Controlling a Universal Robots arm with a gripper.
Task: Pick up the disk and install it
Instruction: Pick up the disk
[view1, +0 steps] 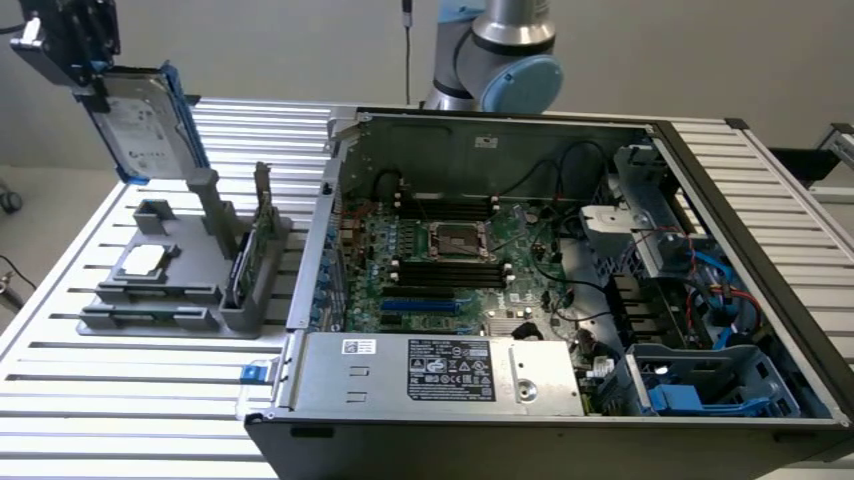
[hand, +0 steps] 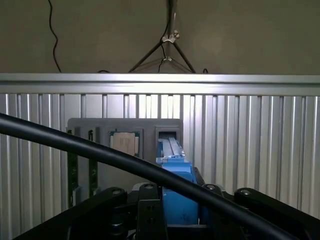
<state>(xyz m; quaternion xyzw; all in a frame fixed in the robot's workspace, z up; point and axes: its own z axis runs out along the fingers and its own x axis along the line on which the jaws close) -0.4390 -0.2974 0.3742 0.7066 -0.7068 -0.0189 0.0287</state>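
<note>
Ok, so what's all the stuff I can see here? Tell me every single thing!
disk: one, silver-grey in a blue frame, up in the air above the holder.
holder: one, grey, on the table at the exterior view's left.
chip: one, silver, lying flat in the holder.
circuit card: one, green, standing on edge in the holder.
computer case: one, dark, open, on the table beside the holder.
motherboard: one, green, inside the case.
power supply: one, silver box, at the case's near edge.
table: one, silver slats, under everything.
robot arm: one, grey and light blue, behind the case.
gripper: one, black, shut on the disk's top edge.
</note>
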